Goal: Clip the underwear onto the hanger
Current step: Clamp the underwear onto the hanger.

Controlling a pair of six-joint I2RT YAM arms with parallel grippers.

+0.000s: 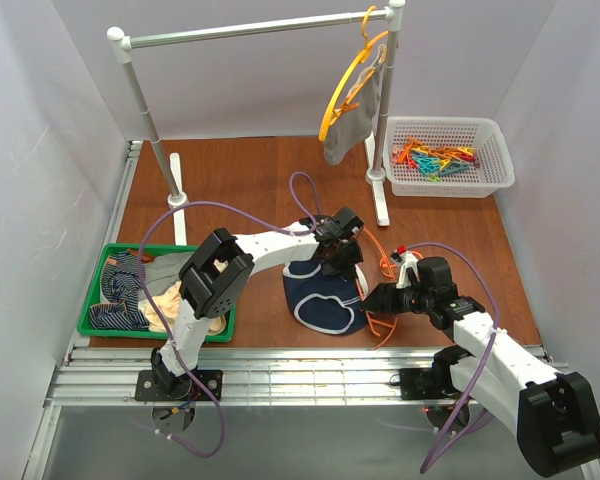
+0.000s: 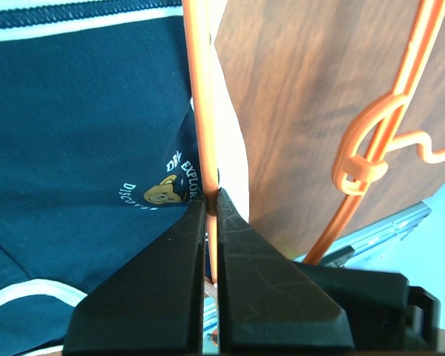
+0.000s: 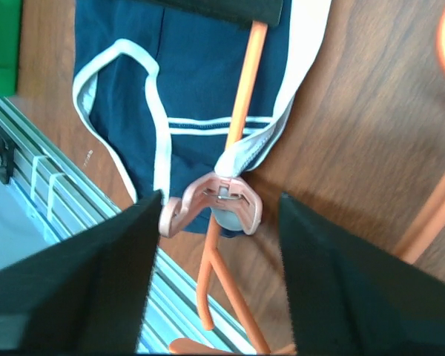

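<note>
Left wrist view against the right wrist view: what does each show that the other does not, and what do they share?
Only the left wrist view: the left tool shut on the thin bar of the hanger, and a printed logo on the underwear. Only the right wrist view: the right tool open, its fingers either side of a pale pink clip that grips the underwear's white edge at the hanger bar, plus a corner of the green tray. Both: the navy underwear, the orange hanger and the wooden table.
</note>
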